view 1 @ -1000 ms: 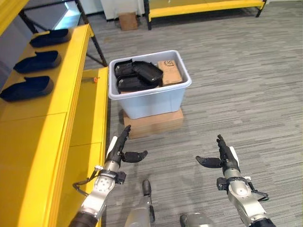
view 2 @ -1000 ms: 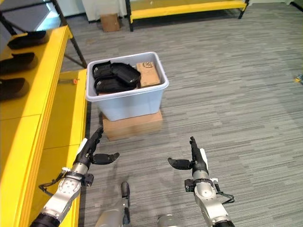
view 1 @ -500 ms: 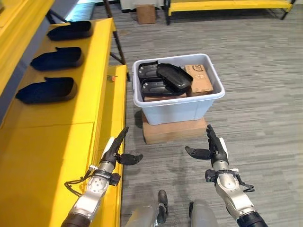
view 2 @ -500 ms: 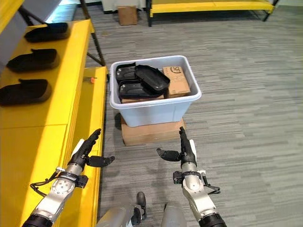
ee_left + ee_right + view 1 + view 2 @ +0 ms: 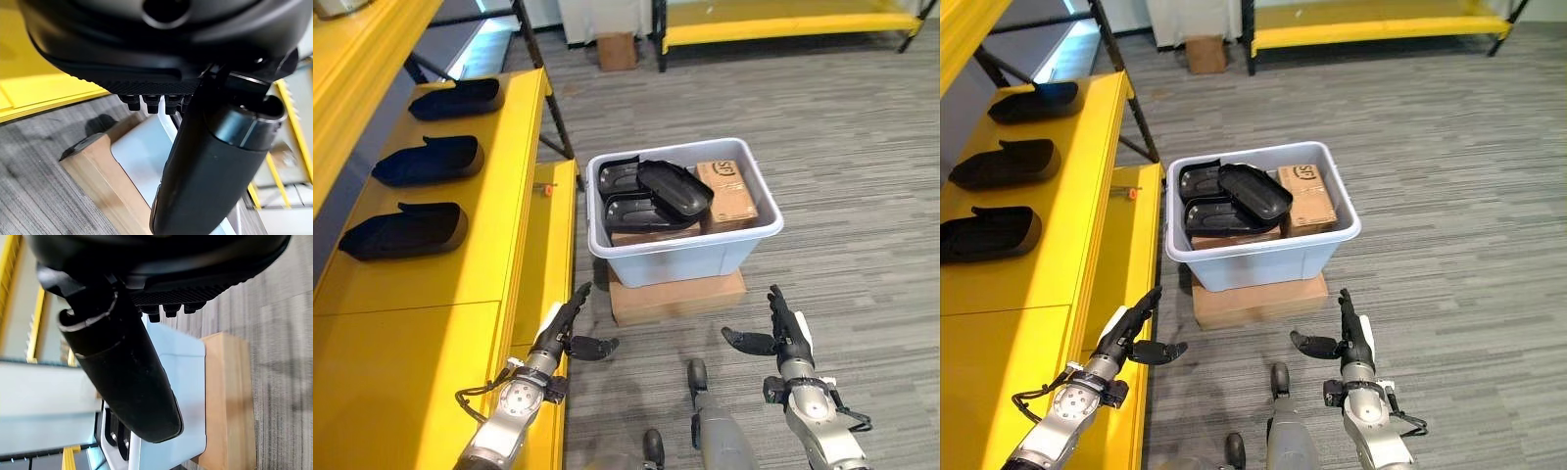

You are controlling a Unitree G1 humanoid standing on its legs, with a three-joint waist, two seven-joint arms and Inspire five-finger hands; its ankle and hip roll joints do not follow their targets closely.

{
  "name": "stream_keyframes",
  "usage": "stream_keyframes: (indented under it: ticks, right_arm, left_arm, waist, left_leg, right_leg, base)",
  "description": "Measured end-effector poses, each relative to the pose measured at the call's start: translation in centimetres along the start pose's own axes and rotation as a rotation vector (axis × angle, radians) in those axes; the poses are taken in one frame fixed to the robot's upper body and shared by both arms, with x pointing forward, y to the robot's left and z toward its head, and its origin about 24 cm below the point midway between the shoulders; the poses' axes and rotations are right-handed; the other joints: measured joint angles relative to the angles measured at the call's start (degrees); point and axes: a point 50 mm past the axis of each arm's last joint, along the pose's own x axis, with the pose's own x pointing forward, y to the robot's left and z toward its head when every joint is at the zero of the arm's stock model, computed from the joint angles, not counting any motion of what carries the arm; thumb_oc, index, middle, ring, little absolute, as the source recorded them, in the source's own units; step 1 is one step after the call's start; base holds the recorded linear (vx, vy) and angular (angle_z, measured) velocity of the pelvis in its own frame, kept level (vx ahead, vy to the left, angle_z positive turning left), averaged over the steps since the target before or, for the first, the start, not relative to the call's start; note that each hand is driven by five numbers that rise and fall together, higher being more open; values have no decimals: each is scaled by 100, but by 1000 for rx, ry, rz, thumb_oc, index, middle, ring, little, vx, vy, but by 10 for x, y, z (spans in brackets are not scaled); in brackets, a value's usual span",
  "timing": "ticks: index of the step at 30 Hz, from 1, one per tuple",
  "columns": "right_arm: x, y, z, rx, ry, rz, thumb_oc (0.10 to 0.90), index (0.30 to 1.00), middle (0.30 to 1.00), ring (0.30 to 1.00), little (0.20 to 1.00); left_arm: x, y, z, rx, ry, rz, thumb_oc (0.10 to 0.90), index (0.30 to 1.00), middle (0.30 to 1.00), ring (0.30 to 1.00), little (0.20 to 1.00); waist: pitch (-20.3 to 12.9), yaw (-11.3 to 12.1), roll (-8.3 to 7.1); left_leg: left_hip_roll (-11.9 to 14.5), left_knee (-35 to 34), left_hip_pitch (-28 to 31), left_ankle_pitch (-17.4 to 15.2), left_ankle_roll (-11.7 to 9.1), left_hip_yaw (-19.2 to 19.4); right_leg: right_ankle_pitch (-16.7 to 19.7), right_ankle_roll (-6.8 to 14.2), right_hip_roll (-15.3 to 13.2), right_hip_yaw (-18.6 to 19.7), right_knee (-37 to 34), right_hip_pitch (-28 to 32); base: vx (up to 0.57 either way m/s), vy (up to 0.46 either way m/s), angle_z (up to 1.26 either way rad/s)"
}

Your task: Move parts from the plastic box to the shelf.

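Observation:
A pale plastic box (image 5: 732,250) sits on a cardboard base (image 5: 675,297) on the floor, holding black parts (image 5: 658,194) and a brown carton (image 5: 725,190). Three more black parts (image 5: 406,231) lie in a row on the yellow shelf (image 5: 450,264) at the left. My left hand (image 5: 563,336) hovers open and empty beside the shelf's front edge, short of the box. My right hand (image 5: 781,338) hangs open and empty in front of the box's right corner. Both wrist views look past straight fingers at the box (image 5: 146,147) and its base (image 5: 227,396).
A lower yellow step (image 5: 543,294) runs along the shelf's right side. Dark shelf legs (image 5: 553,117) stand behind the box. A small cardboard box (image 5: 615,49) and another yellow rack (image 5: 783,22) are at the far end of the grey floor.
The camera has shifted, so the box now sits nearer the centre. Both hands have risen slightly and stay open and empty.

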Motion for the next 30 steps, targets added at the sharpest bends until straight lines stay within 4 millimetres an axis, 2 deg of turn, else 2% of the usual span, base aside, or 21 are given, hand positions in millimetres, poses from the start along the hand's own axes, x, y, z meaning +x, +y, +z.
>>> stream_keyframes:
  ticks: [1,3,5,8,11,13,14,16,18,19,20,21,22,23,25,27,29,30]
  right_arm:
    - [5,0,6,-4,-15,1,900,1000,1000,1000,1000]
    - [10,0,13,-20,-39,4,900,1000,1000,1000,1000]
    - [12,-8,15,-41,-48,-11,900,1000,1000,1000,1000]
    - [13,-16,16,-56,-52,-27,900,1000,1000,1000,1000]
    - [11,-19,13,-60,-39,-30,900,1000,1000,1000,1000]
    - [9,-20,11,-61,-28,-33,900,1000,1000,1000,1000]
    - [7,-21,7,-64,-13,-35,900,1000,1000,1000,1000]
    - [6,-20,5,-63,-5,-40,900,1000,1000,1000,1000]
    - [7,-18,7,-58,-12,-49,900,1000,1000,1000,1000]
    - [7,-17,7,-51,-11,-62,900,1000,1000,1000,1000]
    - [7,-17,7,-49,-12,-67,900,1000,1000,1000,1000]
    - [5,-18,5,-48,0,-78,900,1000,1000,1000,1000]
    - [3,-18,2,-49,10,-78,900,1000,1000,1000,1000]
    - [1,-19,-2,-52,22,-80,900,1000,1000,1000,1000]
    - [-4,-21,-9,-57,44,-80,900,1000,1000,1000,1000]
    - [-2,-20,-6,-57,37,-68,900,1000,1000,1000,1000]
    - [-3,-19,-7,-60,41,-50,900,1000,1000,1000,1000]
    - [-3,-19,-7,-61,42,-46,900,1000,1000,1000,1000]
  left_arm:
    - [-2,-2,-2,-5,6,-5,900,1000,1000,1000,1000]
    - [-1,-1,1,-2,-6,-24,900,1000,1000,1000,1000]
    - [2,-2,7,0,-25,-39,900,1000,1000,1000,1000]
    - [4,-1,10,0,-39,-39,900,1000,1000,1000,1000]
    - [1,-2,8,-5,-27,-36,900,1000,1000,1000,1000]
    - [2,-2,10,-5,-29,-26,900,1000,1000,1000,1000]
    - [3,-2,11,-8,-34,-20,900,1000,1000,1000,1000]
    - [3,-3,10,-11,-30,-19,900,1000,1000,1000,1000]
    - [3,-2,11,-10,-32,-16,900,1000,1000,1000,1000]
    - [2,-3,8,-14,-22,-16,900,1000,1000,1000,1000]
    - [1,-3,7,-13,-19,-16,900,1000,1000,1000,1000]
    - [1,-3,5,-14,-10,-16,900,1000,1000,1000,1000]
    - [1,-2,2,-13,0,-13,900,1000,1000,1000,1000]
    - [-1,-2,-1,-15,13,-11,900,1000,1000,1000,1000]
    - [-4,-2,-6,-16,30,-12,900,1000,1000,1000,1000]
    - [-4,-1,-6,-13,26,-9,900,1000,1000,1000,1000]
    - [-2,-2,-4,-15,18,-9,900,1000,1000,1000,1000]
    - [-1,-1,-2,-14,13,-8,900,1000,1000,1000,1000]
  waist:
    - [-4,-26,109]
    - [-6,-54,134]
    - [-6,-97,134]
    - [-3,-192,138]
    - [-8,-229,94]
    - [-9,-268,94]
    - [-13,-276,71]
    - [-4,-268,90]
    - [25,-193,34]
    - [37,-192,17]
    - [46,-204,6]
    - [74,-190,-16]
    - [92,-168,-37]
    - [102,-138,-18]
    - [110,-27,-16]
    - [102,8,1]
    - [92,-30,59]
    - [96,-53,69]
  left_leg:
    - [147,12,-2,-49,-88,-8]
    - [415,19,76,-136,-250,-24]
    - [599,13,167,-169,-306,-6]
    - [758,284,131,-248,-455,-21]
    - [795,1160,-223,-293,-521,148]
    - [892,1939,-638,-265,-665,330]
    - [1049,2808,-1095,-152,-774,581]
    - [1261,3565,-1572,-202,-686,807]
    - [1132,2972,-1693,-301,-610,863]
    - [1088,2028,-1672,-257,-561,1039]
    - [1078,1562,-1677,-184,-566,1156]
    - [1077,479,-1582,174,-667,1240]
    - [1144,-76,-1501,427,-709,1204]
    - [1308,-278,-1518,716,-794,1180]
    - [1477,-304,-1552,1014,-806,1044]
    - [1461,-265,-1596,1040,-776,1069]
    - [1422,-259,-1438,1044,-780,1060]
    - [1416,-268,-1381,1044,-779,1064]
  right_leg:
    - [-56,-63,137,-13,96,-34]
    - [-343,-241,342,-181,259,19]
    - [-567,-365,475,-328,424,81]
    - [-1028,-359,566,-447,730,92]
    - [-1276,-392,534,-467,945,129]
    - [-1358,-460,518,-574,945,133]
    - [-1320,-541,507,-689,890,178]
    - [-1430,-726,569,-779,952,217]
    - [-1341,-597,577,-706,795,247]
    - [-1287,-521,586,-690,523,368]
    - [-1251,-467,592,-686,392,446]
    - [-1210,-417,631,-702,101,667]
    - [-1063,-391,677,-700,-11,827]
    - [-1060,-445,774,-695,-101,960]
    - [-1123,-518,887,-608,-282,1143]
    - [-1157,-493,871,-600,-332,1153]
    - [-999,-703,925,-631,-344,1224]
    - [-981,-731,942,-639,-371,1267]
  base:
    - [298,-237,-1]
    - [332,-249,13]
    - [267,-180,26]
    - [324,-218,23]
    - [234,-207,16]
    - [152,-191,31]
    - [77,-80,37]
    - [158,19,23]
    - [188,127,-6]
    - [174,122,-7]
    - [198,116,2]
    - [121,62,2]
    - [175,120,-4]
    - [116,121,-17]
    - [141,174,-45]
    - [118,136,-52]
    - [103,95,-31]
    - [99,89,-11]
